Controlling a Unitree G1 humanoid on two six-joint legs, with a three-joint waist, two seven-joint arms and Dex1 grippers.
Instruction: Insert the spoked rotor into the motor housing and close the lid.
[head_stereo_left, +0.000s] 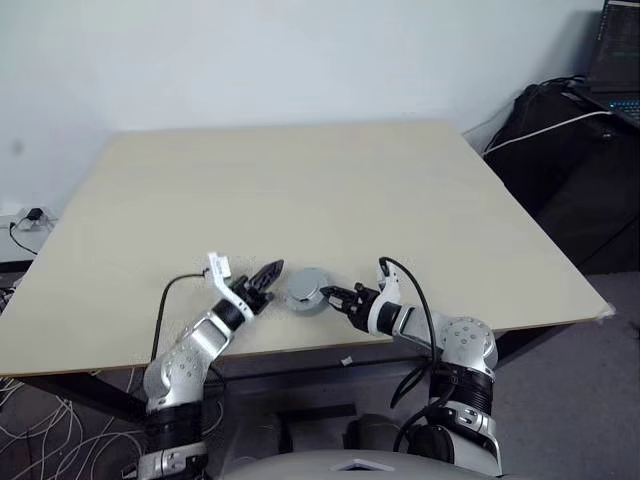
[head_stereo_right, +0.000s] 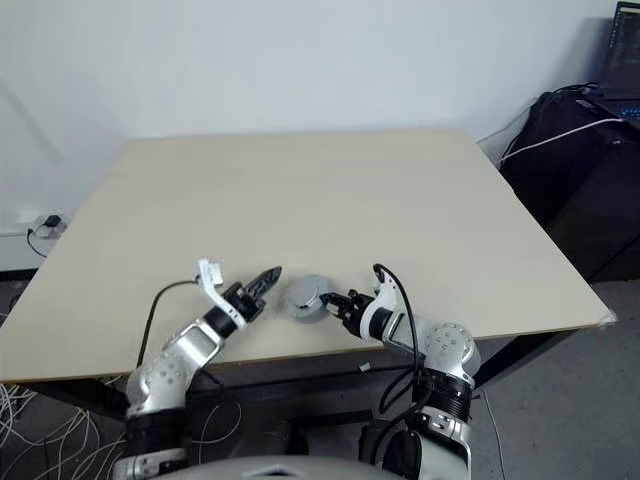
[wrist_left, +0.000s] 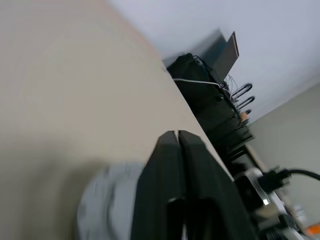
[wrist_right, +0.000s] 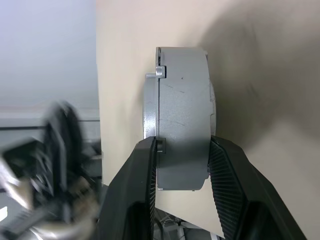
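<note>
Motor housing (wrist_right: 182, 120) w/ lid on, probably seated, clamped by right gripper (head_stereo_left: 331, 296); left gripper (wrist_left: 179, 145), fingers together, should back off straight.

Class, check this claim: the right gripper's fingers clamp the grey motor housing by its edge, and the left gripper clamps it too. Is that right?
One error: the left gripper holds nothing, its fingers together beside the motor housing, as the left eye view shows. The right gripper does clamp it.
</note>
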